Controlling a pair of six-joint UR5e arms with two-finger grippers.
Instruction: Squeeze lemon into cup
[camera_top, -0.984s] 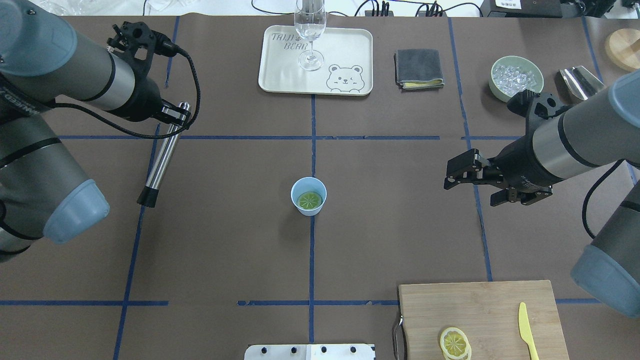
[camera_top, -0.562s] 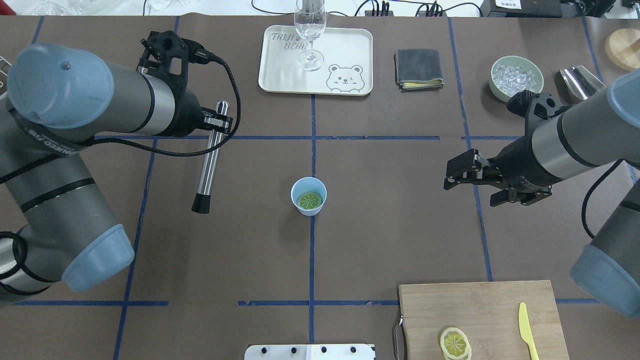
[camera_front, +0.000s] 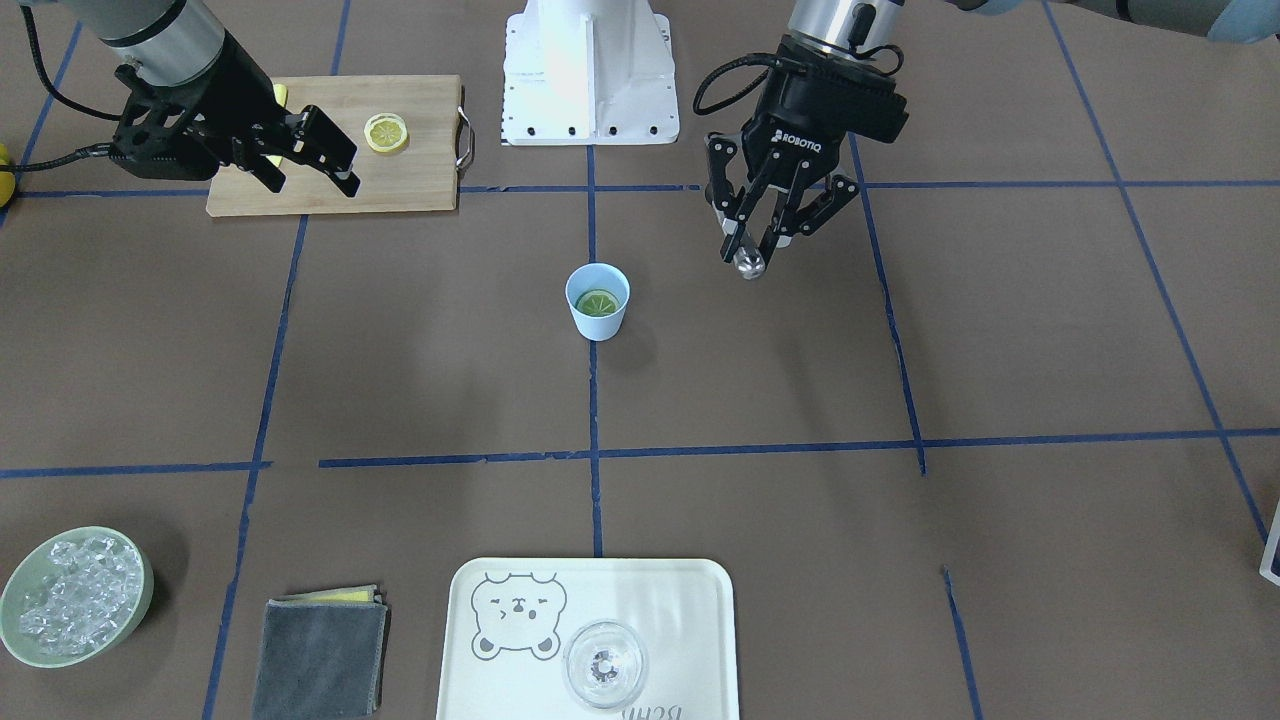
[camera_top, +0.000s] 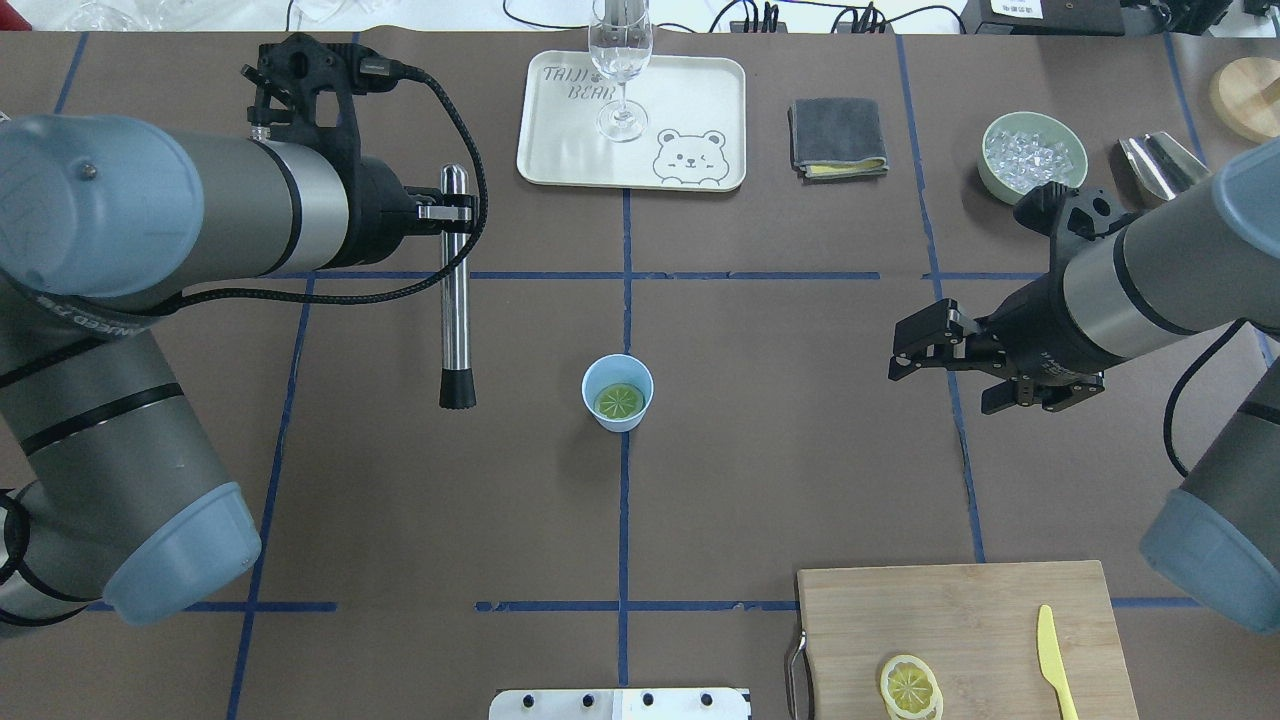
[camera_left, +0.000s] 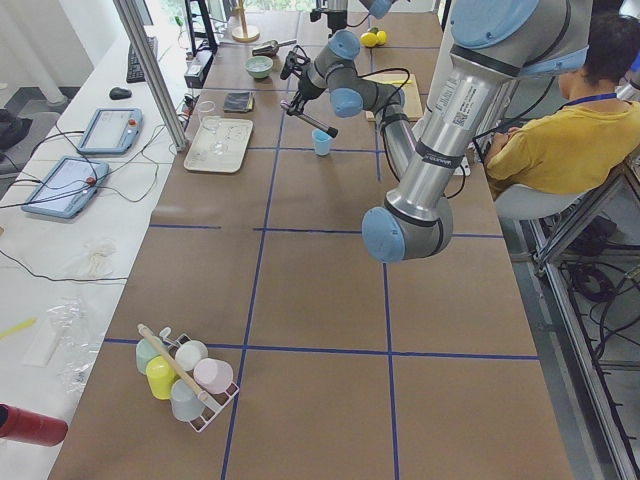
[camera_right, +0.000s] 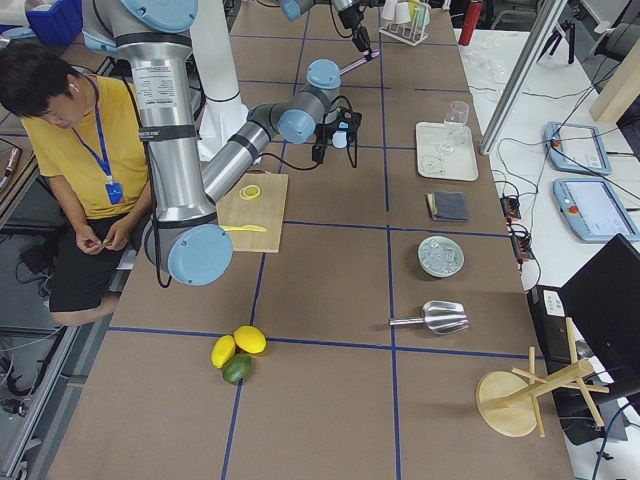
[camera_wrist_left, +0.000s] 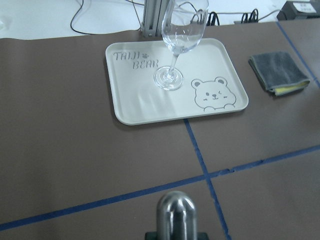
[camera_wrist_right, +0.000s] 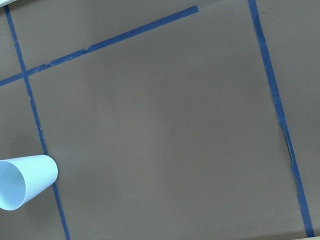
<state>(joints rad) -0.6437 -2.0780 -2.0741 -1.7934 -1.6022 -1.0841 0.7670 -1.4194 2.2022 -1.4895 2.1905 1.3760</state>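
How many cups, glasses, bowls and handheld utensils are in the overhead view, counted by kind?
Cups: 1, the blue cup
Glasses: 1, the wine glass
Bowls: 1, the green bowl of ice
Utensils: 3, the muddler, scoop and knife
Total: 6

Brown table (camera_top: 780, 450) (blue tape grid (camera_top: 750, 275)), white bench (camera_left: 110, 240)

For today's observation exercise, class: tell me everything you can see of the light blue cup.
The cup is small, light blue and plain, plastic by its look, tapering to a narrower base. It stands upright on a blue tape line near the middle of the table. The lemon lies inside it, cut face up. Nothing else touches it; the metal rod in the left gripper hangs beside it, apart.
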